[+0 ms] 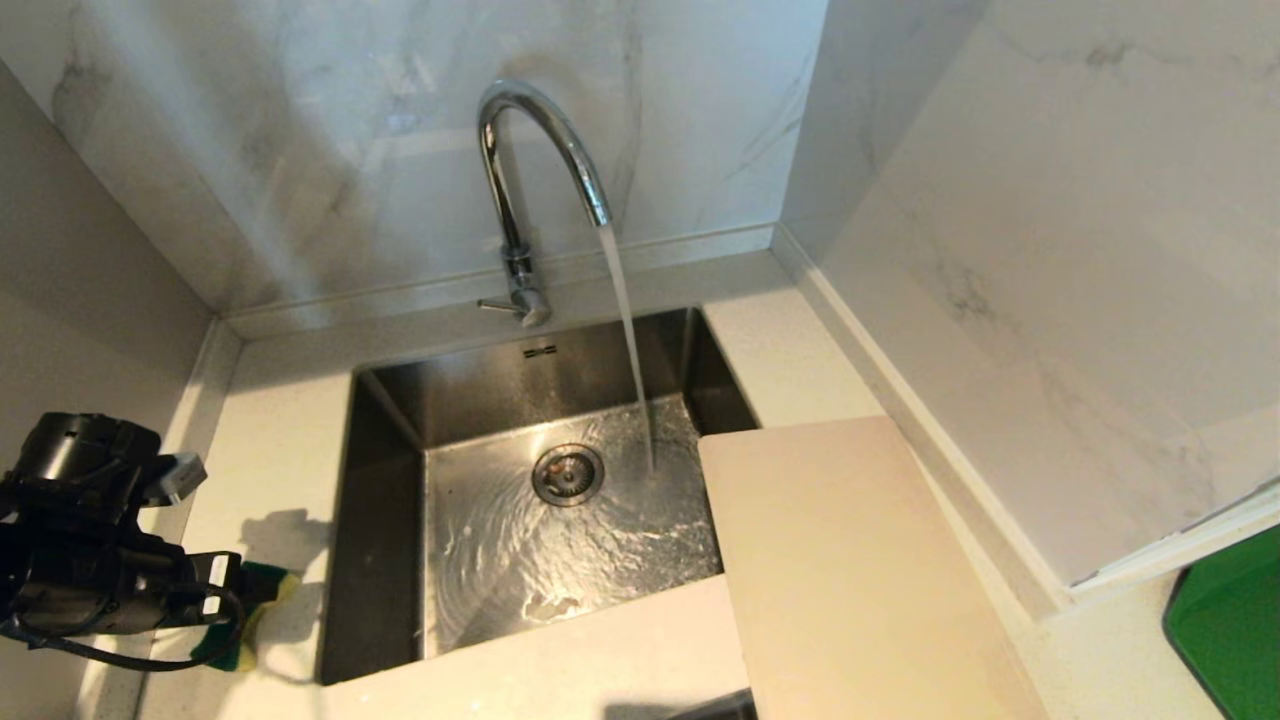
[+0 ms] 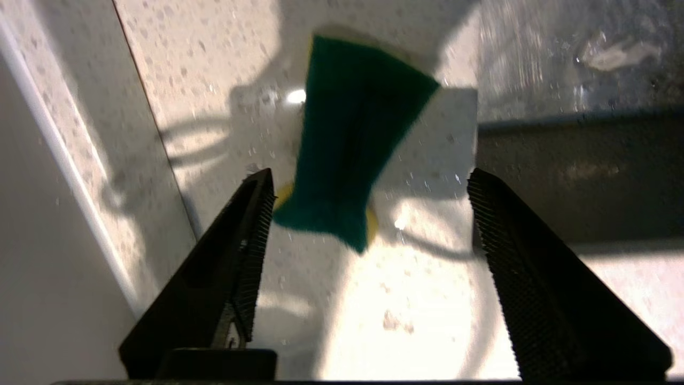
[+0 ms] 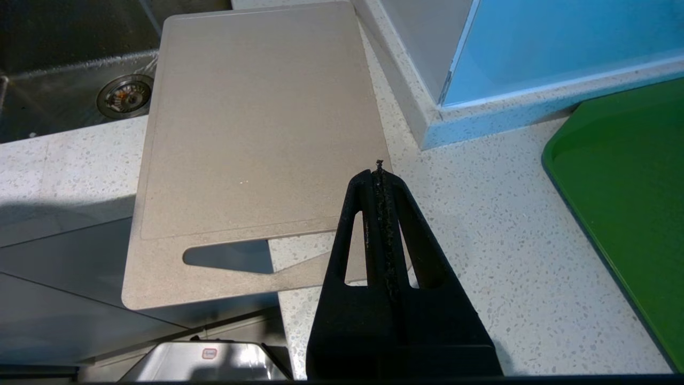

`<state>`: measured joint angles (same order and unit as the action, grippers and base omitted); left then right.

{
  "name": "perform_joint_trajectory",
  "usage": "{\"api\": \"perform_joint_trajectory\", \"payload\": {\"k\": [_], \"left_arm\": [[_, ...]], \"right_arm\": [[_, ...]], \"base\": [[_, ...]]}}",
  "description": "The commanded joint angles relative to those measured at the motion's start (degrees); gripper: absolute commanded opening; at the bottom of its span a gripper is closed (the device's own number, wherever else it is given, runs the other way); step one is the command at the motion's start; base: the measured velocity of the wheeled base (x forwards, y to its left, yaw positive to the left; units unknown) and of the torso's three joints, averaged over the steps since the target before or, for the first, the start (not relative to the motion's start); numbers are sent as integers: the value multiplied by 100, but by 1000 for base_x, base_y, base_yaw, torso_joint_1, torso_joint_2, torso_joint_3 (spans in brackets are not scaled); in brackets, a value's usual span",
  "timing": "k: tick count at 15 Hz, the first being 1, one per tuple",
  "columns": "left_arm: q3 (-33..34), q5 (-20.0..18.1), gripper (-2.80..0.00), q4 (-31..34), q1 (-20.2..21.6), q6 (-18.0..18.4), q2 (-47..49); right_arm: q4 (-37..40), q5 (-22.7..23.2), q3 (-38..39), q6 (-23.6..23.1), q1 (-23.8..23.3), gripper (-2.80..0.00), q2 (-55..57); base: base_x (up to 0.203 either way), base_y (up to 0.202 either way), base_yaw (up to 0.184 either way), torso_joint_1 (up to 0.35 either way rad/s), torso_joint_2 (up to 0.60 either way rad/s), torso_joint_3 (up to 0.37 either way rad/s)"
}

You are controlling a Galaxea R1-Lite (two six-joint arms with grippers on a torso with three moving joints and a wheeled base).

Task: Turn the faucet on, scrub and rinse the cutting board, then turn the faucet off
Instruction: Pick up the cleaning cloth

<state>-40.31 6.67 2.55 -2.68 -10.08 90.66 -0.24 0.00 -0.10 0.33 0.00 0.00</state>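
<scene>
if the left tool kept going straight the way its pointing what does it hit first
Most likely the green-and-yellow sponge, which lies on the counter just ahead between the left tool's open fingers; depth is unclear.

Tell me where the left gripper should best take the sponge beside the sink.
Probably across its narrow waist, from above: the sponge lies flat on the counter, green side up, pinched in mid-length. The left gripper hangs over it with jaws open, and that waist would fit between them.
</scene>
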Motion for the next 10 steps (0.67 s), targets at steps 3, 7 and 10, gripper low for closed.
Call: {"api": "perform_joint_trajectory", "payload": {"k": [3,7,10], "left_arm": [[-90,-9,0,-156,21,-14,610],[-190,-16,0,-299,163,-3,674],[-249,-56,0,-451,169,-2,810]], "right_arm": [[-2,0,1,2,0,-280,0],[-2,0,1,2,0,-280,0],[-2,0,1,2,0,-280,0]], "base": [[0,0,0,0,0,0],[0,0,0,0,0,0],[0,0,0,0,0,0]]}}
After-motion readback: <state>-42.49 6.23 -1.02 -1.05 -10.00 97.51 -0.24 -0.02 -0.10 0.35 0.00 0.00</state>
